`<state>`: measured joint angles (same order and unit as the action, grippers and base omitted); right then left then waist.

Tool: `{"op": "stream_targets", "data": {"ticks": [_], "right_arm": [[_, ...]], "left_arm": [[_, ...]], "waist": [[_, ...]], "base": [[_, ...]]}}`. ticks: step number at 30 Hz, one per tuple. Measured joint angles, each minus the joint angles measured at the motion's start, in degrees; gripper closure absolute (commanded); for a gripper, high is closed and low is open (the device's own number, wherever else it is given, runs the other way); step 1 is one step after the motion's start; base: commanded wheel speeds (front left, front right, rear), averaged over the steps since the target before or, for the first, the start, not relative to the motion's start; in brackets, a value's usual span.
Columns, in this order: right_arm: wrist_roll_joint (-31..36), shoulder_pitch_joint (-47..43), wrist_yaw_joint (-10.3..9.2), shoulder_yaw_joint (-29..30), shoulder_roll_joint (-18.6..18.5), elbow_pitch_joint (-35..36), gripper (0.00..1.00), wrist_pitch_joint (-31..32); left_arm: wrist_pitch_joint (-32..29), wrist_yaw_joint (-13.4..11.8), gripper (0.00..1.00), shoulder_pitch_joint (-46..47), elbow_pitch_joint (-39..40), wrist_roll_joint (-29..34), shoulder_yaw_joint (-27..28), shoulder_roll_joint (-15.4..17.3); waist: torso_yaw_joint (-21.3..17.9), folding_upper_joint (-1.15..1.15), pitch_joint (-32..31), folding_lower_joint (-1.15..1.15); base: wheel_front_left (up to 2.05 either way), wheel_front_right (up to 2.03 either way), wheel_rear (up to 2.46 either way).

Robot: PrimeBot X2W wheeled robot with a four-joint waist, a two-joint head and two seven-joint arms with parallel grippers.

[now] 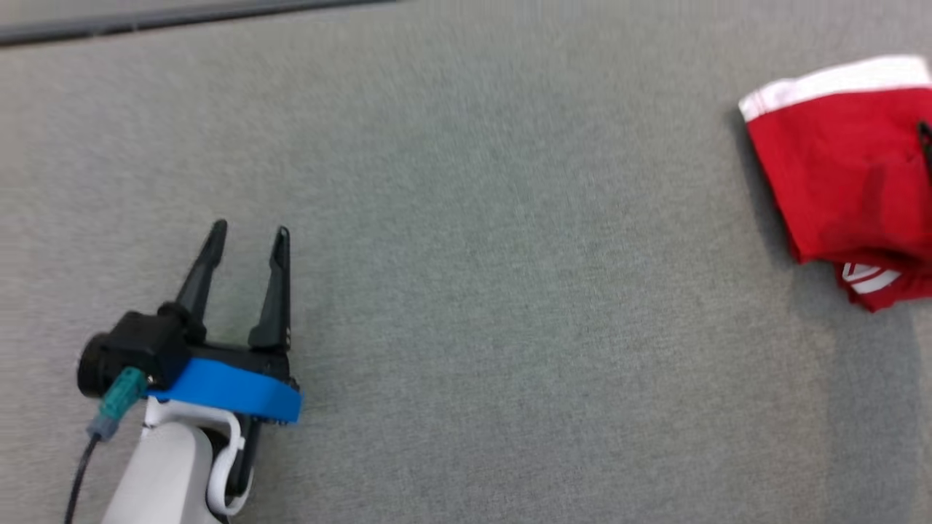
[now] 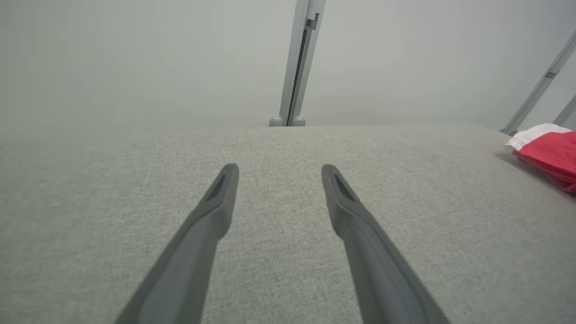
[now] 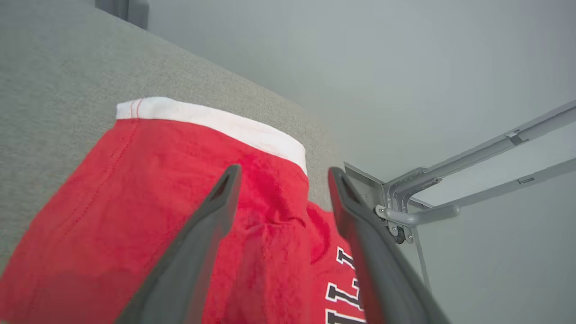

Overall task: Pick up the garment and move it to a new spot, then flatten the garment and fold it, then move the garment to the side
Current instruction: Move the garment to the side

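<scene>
The garment (image 1: 844, 167) is a folded red piece with a white band, lying at the far right of the grey cloth table. It reaches into the left wrist view as a red and white garment (image 2: 546, 150) at the right edge. My left gripper (image 1: 247, 234) hovers open over bare cloth at the lower left, far from it. The left gripper (image 2: 276, 173) has nothing between its fingers. In the right wrist view my right gripper (image 3: 283, 173) is open just above the garment (image 3: 135, 198), its fingers spread over a wrinkled part near black and white lettering (image 3: 344, 288).
The grey fabric table (image 1: 495, 291) stretches wide between the left gripper and the garment. Its far edge (image 1: 189, 18) runs along the top. Grey metal frame bars (image 3: 472, 171) stand beyond the table's right end, close to the garment.
</scene>
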<state>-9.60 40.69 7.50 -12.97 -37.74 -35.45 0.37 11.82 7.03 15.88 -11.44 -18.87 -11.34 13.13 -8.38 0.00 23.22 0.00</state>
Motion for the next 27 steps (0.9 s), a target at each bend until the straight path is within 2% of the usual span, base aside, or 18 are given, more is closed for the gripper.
{"op": "stream_targets", "data": {"ticks": [6, 12, 18, 22, 27], "right_arm": [[-2.4, -9.2, -0.01, 5.0, 5.9, 5.4, 0.0, -2.7], [-5.5, -22.2, -0.01, 10.2, 14.3, 16.3, 0.0, -4.3], [-6.2, -33.1, -0.01, 11.4, 22.1, 25.5, 0.0, -4.2], [-6.4, -37.1, -0.01, 11.2, 24.9, 27.9, 0.0, -3.4], [-6.2, -39.6, -0.01, 11.3, 26.4, 28.6, 0.0, -3.1]], "left_arm": [[2.0, -0.4, 0.0, -4.0, -3.9, -1.8, 0.3, -2.6], [2.9, -1.4, 0.0, -8.3, -5.4, -2.6, 1.7, -3.7], [3.1, -1.8, 0.0, -12.1, -5.7, -3.0, 3.8, -4.0], [3.2, -2.0, 0.0, -14.1, -5.3, -3.0, 5.0, -4.3], [3.2, -1.9, 0.0, -15.7, -4.9, -2.3, 6.3, -4.9]], "waist": [[1.9, 0.0, -9.0, -0.01], [2.9, 0.0, -16.2, -0.02], [4.0, 0.0, -20.4, -0.02], [5.2, 0.0, -21.8, -0.01], [6.7, 0.0, -22.4, -0.01]], "base": [[0.0, 0.0, 0.0], [0.0, 0.0, 0.0], [0.0, 0.0, 0.0], [0.0, 0.0, 0.0], [0.0, 0.0, 0.0]]}}
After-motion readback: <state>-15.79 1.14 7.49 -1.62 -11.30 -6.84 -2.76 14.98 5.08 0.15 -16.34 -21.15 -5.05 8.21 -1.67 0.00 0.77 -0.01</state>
